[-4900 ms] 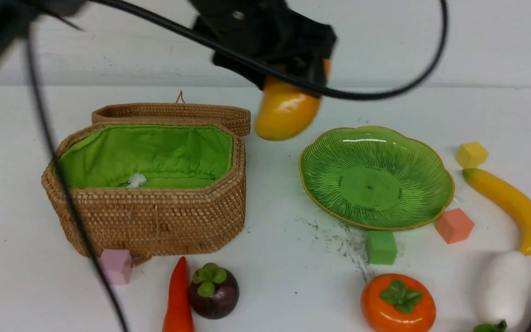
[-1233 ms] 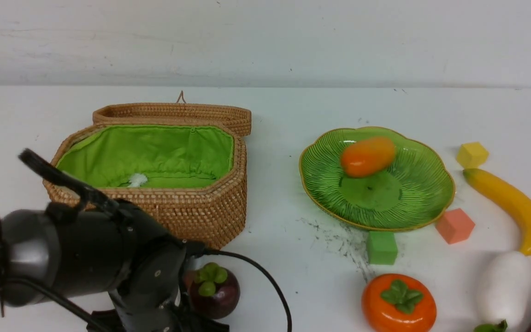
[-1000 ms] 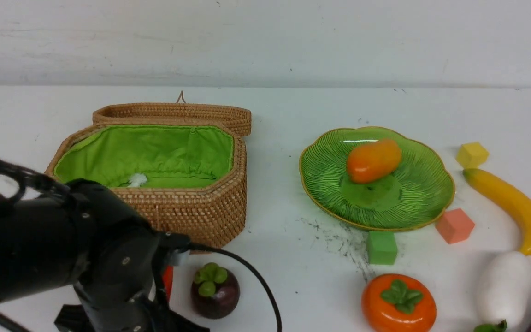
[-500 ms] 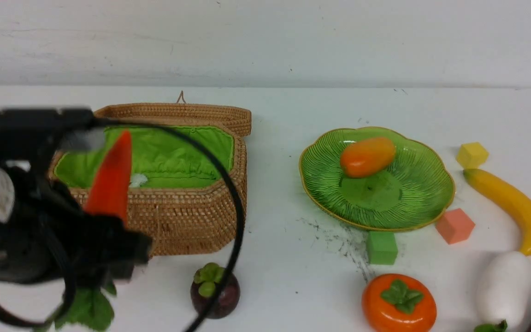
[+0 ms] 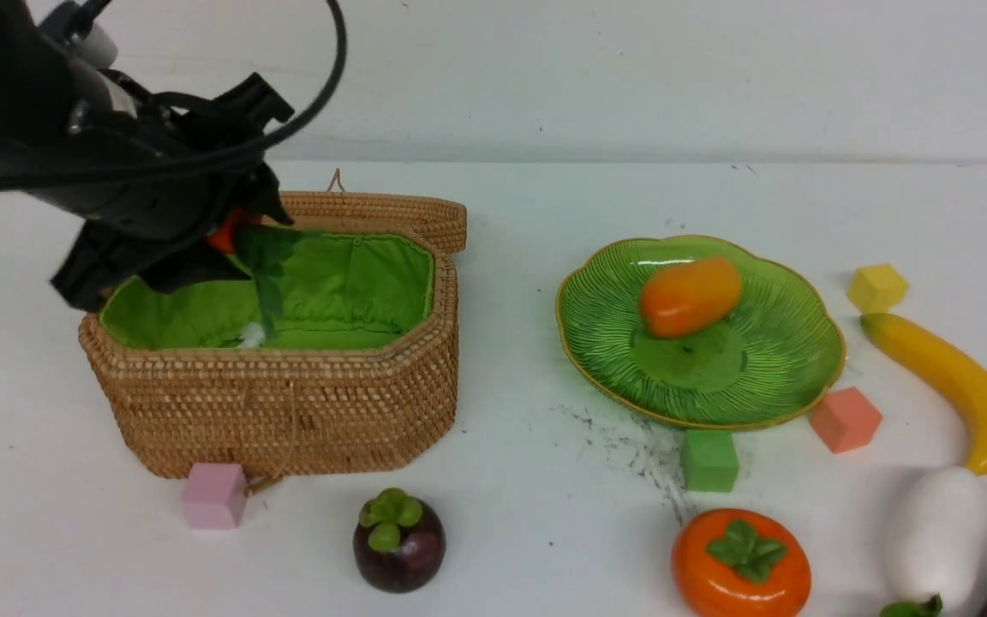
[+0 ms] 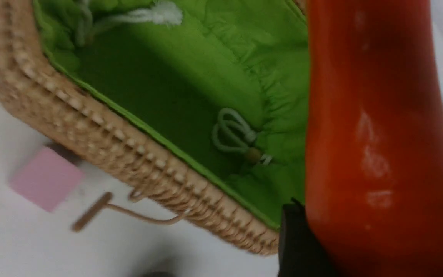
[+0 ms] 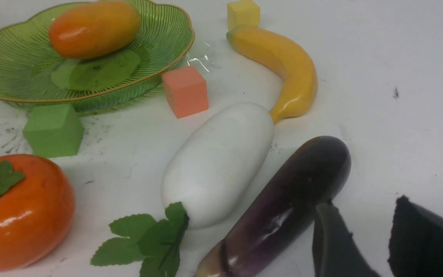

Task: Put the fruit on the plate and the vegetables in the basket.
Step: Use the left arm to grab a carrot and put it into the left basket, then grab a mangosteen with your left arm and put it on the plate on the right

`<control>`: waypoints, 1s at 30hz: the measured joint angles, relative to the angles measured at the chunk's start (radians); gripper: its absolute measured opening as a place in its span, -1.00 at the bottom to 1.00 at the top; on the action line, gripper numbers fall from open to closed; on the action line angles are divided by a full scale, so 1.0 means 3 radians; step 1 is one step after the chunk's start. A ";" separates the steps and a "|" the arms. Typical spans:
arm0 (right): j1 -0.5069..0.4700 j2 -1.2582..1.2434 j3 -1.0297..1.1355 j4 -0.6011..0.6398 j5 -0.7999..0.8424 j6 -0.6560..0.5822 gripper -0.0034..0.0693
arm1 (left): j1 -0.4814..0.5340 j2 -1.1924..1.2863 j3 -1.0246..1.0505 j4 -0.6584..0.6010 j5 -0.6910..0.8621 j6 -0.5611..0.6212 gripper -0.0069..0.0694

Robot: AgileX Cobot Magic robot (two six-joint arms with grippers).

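While the mangosteen [image 5: 399, 544], persimmon [image 5: 740, 561] and white radish [image 5: 935, 531] lie unsorted along the near edge, the right gripper [image 7: 363, 215] is held slightly parted and empty near the radish. Farther back on the right, the mango [image 5: 689, 296] is seated on the plate [image 5: 768, 377]. At far left, the carrot [image 6: 375, 134] is clamped by the left gripper [image 5: 232, 224] above the open basket [image 5: 288, 403], leaves dangling inside, seemingly for release.
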 joint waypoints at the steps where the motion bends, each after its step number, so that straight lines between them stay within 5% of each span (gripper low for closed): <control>1: 0.0000 0.0000 0.0000 0.0000 0.0000 0.0000 -0.23 | 0.0043 0.0091 0.0000 -0.0135 -0.0125 -0.0038 0.12; 14: 0.0000 0.0000 0.0000 0.0000 0.0000 0.0000 -0.23 | 0.0097 0.0589 0.0000 -0.0567 -0.0585 -0.0095 0.13; 23: 0.0000 0.0000 0.0000 0.0000 0.0000 0.0000 -0.23 | 0.0097 0.0591 -0.0001 -0.0586 -0.0666 -0.0095 0.48; 30: 0.0000 0.0000 0.0000 0.0000 0.0000 0.0000 -0.23 | 0.0097 0.0591 -0.0001 -0.0589 -0.0667 -0.0095 0.52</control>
